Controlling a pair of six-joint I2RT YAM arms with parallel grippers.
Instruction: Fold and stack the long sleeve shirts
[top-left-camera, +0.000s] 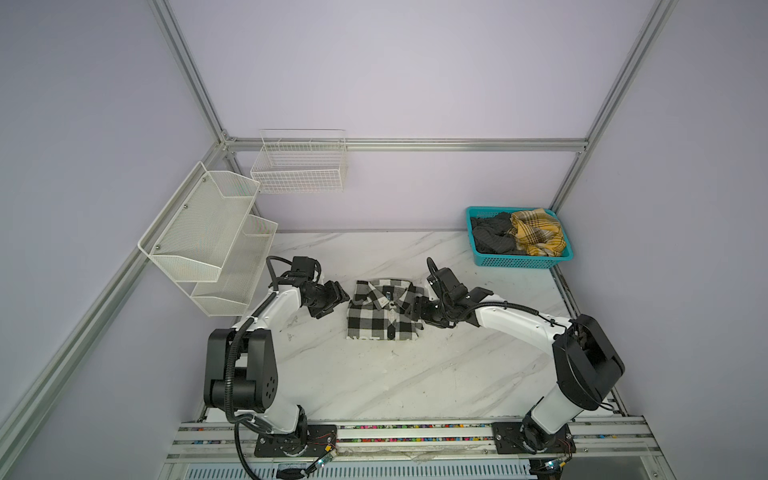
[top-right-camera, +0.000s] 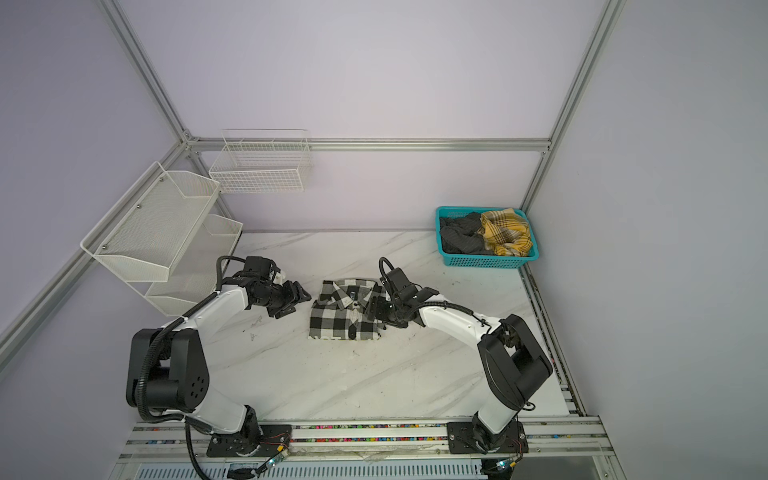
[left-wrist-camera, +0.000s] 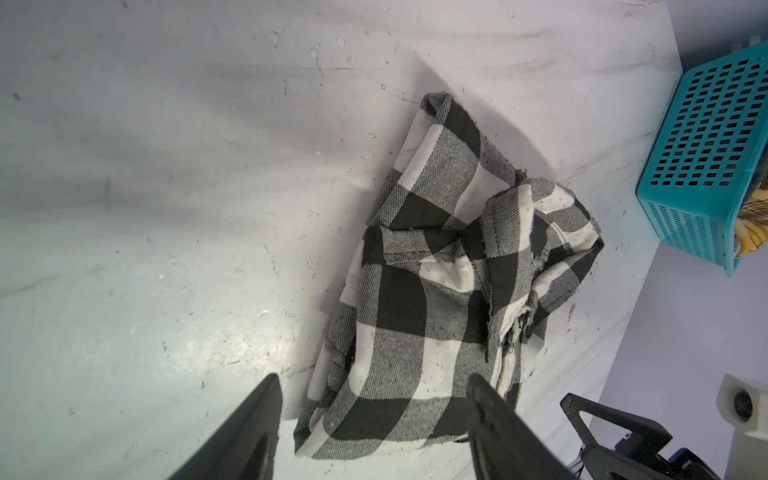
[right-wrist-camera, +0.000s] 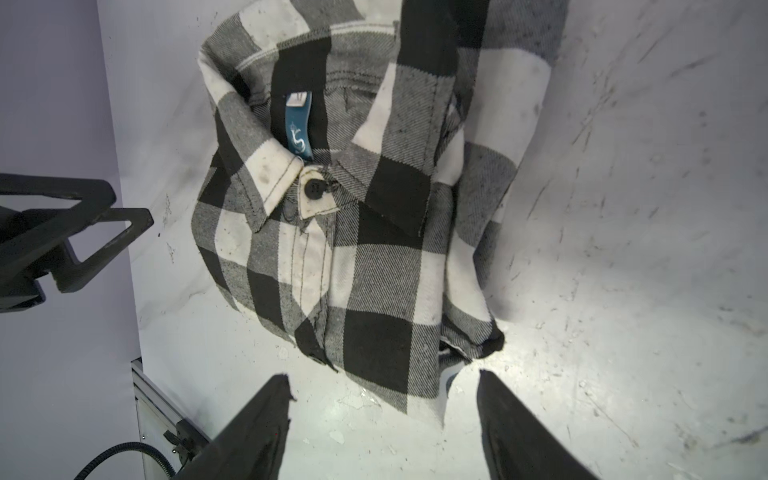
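The folded black-and-white checked cloth shirt (top-left-camera: 374, 320) lies flat mid-table on the white marble tabletop (top-left-camera: 415, 374). It is near-square, with the collar to 12 o'clock and the hem to 6. My left pincer (top-left-camera: 341, 300) gapes wide just off its 9 o'clock edge, and my right pincer (top-left-camera: 417, 312) gapes wide at its 3 o'clock edge; both are empty. Bare marble opens toward 6. White hem letters (top-left-camera: 365, 338) begin "NOT"; the blue neck label (right-wrist-camera: 299, 124) is unreadable.

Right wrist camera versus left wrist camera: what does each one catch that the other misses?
Only the right wrist view shows the blue neck label and a black button. Only the left wrist view shows the teal basket. Both show the black-and-white checked shirt on the marble tabletop, past the open left gripper or the open right gripper.
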